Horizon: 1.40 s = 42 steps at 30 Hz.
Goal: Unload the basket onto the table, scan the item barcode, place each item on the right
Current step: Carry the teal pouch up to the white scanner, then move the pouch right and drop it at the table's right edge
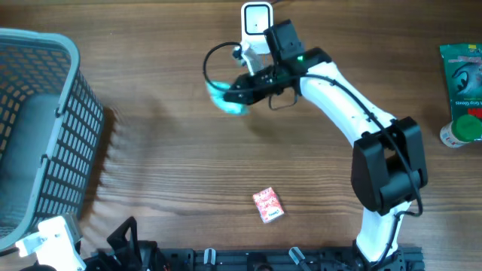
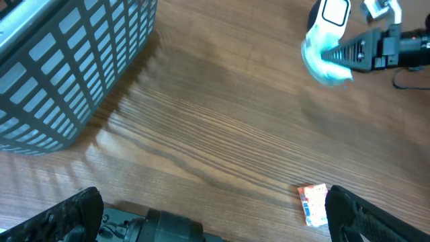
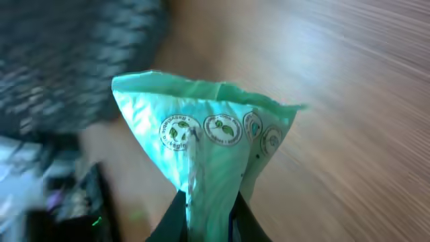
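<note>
Quick update from standing here watching. Right gripper (image 1: 232,92) is clamped nearly all the way down on the bag (image 1: 224,100), a thin teal-green plastic thing. On the wrist cam you can see the fingers (image 3: 168,225) pinching it at one end w/ the rest fanning out away from them, some round leaf logos on it. That view's pretty blurry tho. Bag looks lifted off the table (image 1: 173,165), just below and left of the scanner (image 1: 256,19), the white box at the far edge. Near it but not touching afaict.

Left gripper (image 2: 211,202) is doing nothing: jaws as wide as they go, empty, down at the near edge by the basket (image 1: 68,47).

Progress imo: pickup part is done and the bag's up at the scanner, so I'd say more than halfway. What's left is the actual scan. Can't see a barcode on the bag in any view, only the logos, so no idea if the code's facing the scanner window. No way to tell from here if it's registered either. My guess is the bag needs turning or shifting till the code faces the window, and w/ crinkly plastic that could take a few tries bc the print won't sit flat.

Other stuff lying around: small red packet (image 1: 268,205) near the front, green pouch (image 1: 461,71) far right. Nothing's touching either.
</note>
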### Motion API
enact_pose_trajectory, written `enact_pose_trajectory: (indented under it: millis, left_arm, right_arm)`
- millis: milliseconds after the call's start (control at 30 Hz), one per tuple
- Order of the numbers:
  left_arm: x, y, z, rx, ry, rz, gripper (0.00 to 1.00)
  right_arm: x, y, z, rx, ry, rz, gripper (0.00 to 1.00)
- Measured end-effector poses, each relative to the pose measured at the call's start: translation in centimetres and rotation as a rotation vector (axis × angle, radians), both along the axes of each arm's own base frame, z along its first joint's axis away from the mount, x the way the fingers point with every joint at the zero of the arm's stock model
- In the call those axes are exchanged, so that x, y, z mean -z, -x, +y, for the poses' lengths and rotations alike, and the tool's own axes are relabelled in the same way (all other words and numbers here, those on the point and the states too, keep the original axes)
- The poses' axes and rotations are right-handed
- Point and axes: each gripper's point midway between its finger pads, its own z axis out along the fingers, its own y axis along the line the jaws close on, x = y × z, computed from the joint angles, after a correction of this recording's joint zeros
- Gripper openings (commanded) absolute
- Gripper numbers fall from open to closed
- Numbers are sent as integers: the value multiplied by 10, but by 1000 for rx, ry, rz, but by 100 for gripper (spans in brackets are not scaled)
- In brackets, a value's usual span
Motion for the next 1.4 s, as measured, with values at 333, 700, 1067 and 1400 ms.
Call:
enact_pose_trajectory:
  millis: [333, 700, 1067, 1400]
  left_arm:
    - [0, 0, 0, 0, 0, 2, 100]
    - [0, 0, 0, 0, 0, 2, 100]
    - [0, 0, 0, 0, 0, 2, 100]
    - [0, 0, 0, 0, 0, 2, 100]
  right_arm:
    - [-50, 85, 22, -542, -643, -344, 4]
    - [4, 79, 26, -532, -635, -278, 5]
    - [51, -93, -22, 363, 42, 4, 4]
    - [12, -212, -91, 717, 615, -769, 4]
